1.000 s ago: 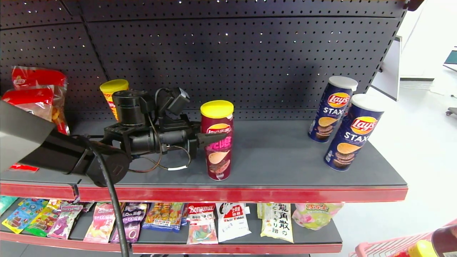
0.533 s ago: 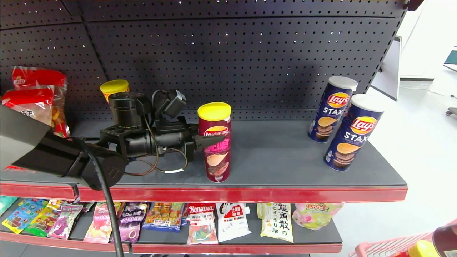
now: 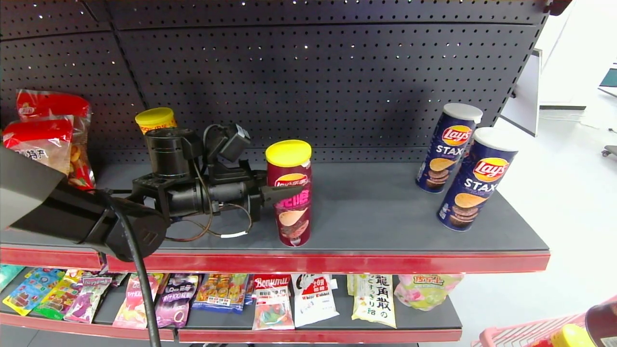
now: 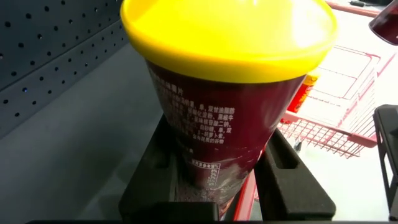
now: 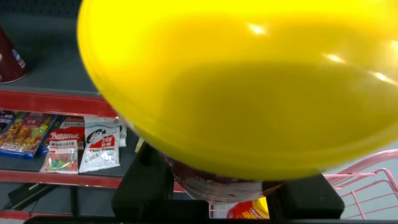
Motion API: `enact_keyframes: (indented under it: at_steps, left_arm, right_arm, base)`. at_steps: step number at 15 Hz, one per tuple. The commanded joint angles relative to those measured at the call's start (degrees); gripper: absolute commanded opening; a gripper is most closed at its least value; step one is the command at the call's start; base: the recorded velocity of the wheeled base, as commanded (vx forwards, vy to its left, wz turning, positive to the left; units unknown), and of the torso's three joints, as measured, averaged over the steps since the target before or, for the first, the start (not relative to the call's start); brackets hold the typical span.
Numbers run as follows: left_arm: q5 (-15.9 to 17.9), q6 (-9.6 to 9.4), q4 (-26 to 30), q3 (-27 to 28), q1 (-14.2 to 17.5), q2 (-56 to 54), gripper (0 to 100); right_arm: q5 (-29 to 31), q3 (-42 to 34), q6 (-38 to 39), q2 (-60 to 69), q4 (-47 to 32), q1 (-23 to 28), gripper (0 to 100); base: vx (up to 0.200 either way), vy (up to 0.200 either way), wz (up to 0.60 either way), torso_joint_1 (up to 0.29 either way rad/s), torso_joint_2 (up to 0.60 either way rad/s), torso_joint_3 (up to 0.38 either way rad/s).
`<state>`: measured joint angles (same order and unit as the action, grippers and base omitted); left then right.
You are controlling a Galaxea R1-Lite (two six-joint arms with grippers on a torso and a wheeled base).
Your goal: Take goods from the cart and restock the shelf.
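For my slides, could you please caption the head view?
Left gripper holds a yellow-lidded maroon can upright on the shelf, two blue cans to its right.

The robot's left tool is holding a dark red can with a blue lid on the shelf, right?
Not quite: the lid is yellow, not blue, as the head view shows. The left tool does hold the dark red can on the shelf.

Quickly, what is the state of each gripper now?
Left gripper: closed on the maroon cylindrical chip can with yellow lid.
Right gripper: closed on another yellow-lidded can.
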<state>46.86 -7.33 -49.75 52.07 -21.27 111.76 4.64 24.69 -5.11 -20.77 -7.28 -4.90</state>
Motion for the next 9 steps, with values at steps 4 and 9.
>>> enact_keyframes:
  at_steps: [4, 9]
  left_arm:
    - [-0.01, 0.21, 0.18, -0.3, -0.08, -0.14, 0]
    - [-0.45, 0.21, 0.0, -0.56, 0.0, -0.76, 100]
  right_arm:
    - [0.01, 0.01, -0.08, 0.03, -0.02, -0.02, 0]
    - [0.01, 0.01, -0.08, 0.03, -0.02, 0.07, 0]
  base:
    - [0.0, 0.0, 0.0, 0.0, 0.0, 0.0]
    - [0.0, 0.0, 0.0, 0.0, 0.0, 0.0]
